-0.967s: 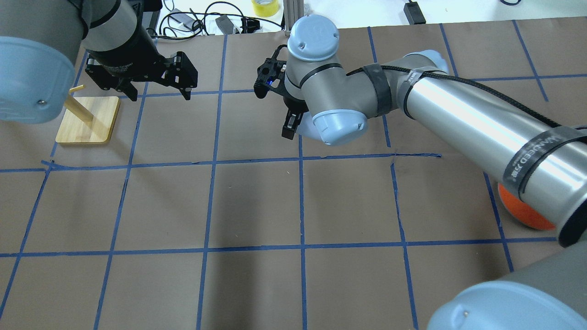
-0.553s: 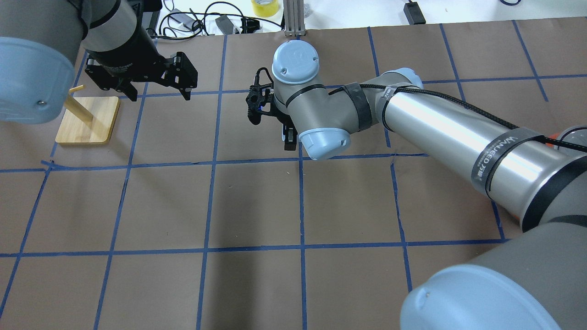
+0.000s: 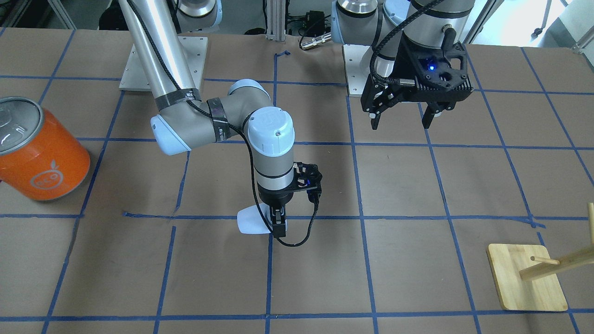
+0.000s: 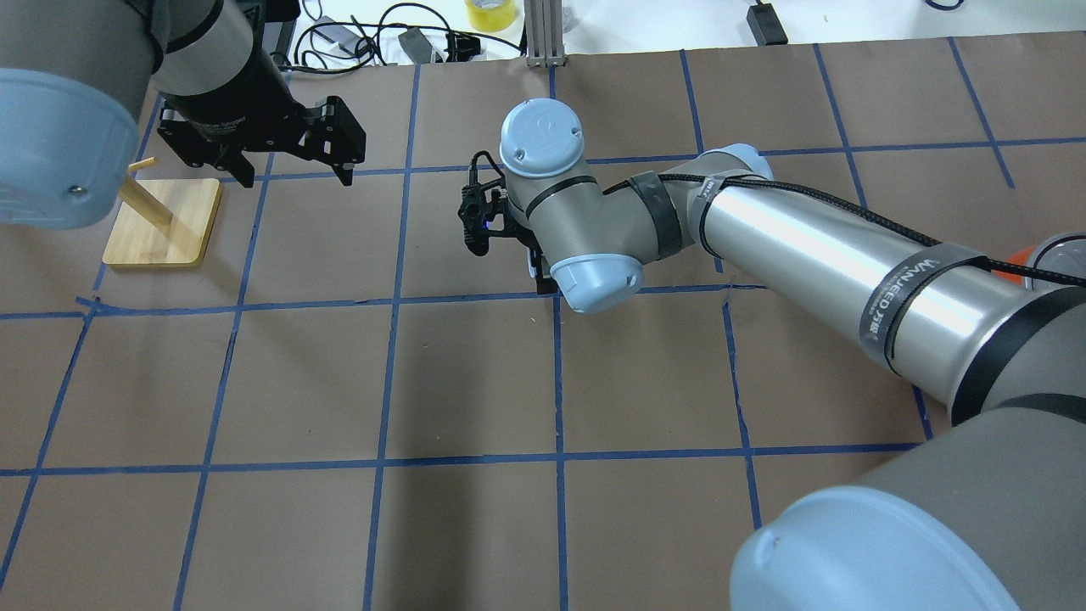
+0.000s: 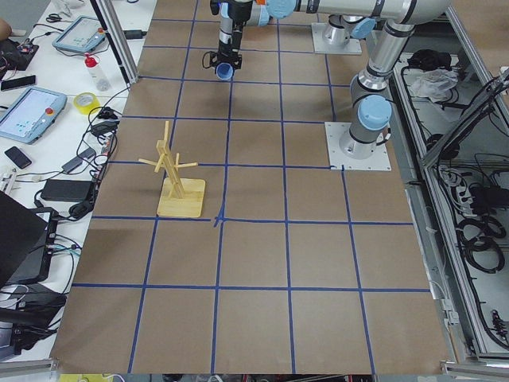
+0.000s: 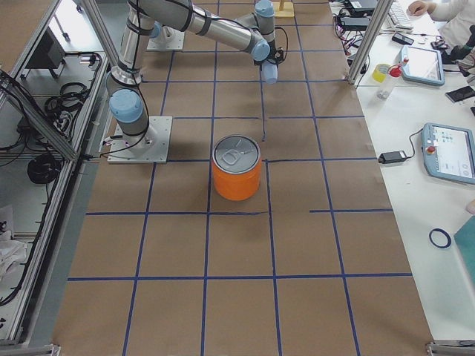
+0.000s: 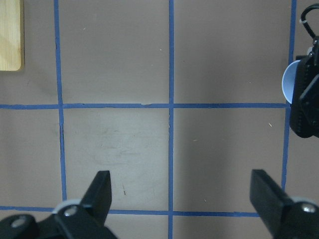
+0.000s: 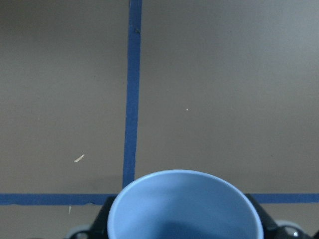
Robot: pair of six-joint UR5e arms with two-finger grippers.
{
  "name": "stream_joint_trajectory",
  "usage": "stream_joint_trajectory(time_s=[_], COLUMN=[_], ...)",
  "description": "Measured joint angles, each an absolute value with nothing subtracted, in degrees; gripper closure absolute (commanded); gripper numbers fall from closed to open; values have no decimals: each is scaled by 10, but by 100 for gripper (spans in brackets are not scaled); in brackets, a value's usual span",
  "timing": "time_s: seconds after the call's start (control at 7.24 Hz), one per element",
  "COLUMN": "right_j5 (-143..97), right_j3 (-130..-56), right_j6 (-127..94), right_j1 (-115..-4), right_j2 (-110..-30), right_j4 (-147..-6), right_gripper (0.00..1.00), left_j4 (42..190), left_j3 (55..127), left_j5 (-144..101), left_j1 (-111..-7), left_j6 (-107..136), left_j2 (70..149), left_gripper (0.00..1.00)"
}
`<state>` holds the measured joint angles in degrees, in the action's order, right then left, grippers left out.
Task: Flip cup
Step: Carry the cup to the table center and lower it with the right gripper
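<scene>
The cup (image 3: 252, 221) is a small pale blue tumbler held on a tilt close above the brown table. I cannot tell if it touches. My right gripper (image 3: 277, 225) points straight down and is shut on the cup. The right wrist view looks into the cup's open mouth (image 8: 184, 209). The cup also shows in the left wrist view (image 7: 288, 82) and the exterior left view (image 5: 225, 72). In the overhead view the right wrist hides it, with only the gripper (image 4: 540, 276) peeking out. My left gripper (image 3: 401, 118) hangs open and empty, well apart from the cup.
A large orange can (image 3: 39, 148) with a silver lid stands on the robot's right side. A wooden peg stand (image 3: 526, 276) is at the far left of the table, near the left gripper (image 4: 297, 176). Blue tape lines grid the brown paper.
The right arm has moved mostly straight down, lowering the cup near the table. The left arm has not moved.
</scene>
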<state>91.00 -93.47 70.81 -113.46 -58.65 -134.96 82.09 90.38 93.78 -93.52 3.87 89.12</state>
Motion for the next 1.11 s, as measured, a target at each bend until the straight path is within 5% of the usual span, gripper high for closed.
stream_joint_trajectory(time_s=[0.83, 1.11], right_j5=[902, 901], right_j3=[-935, -934], right_j6=[700, 697], right_j1=[-1145, -1152], right_j2=[-561, -556], right_j4=[-1361, -1361], right_gripper=[97, 77], left_j4=[821, 821], left_j3=[904, 904], left_j5=[938, 938], left_j1=[-935, -935], left_j6=[39, 39], left_j2=[891, 891], left_gripper=[0, 0])
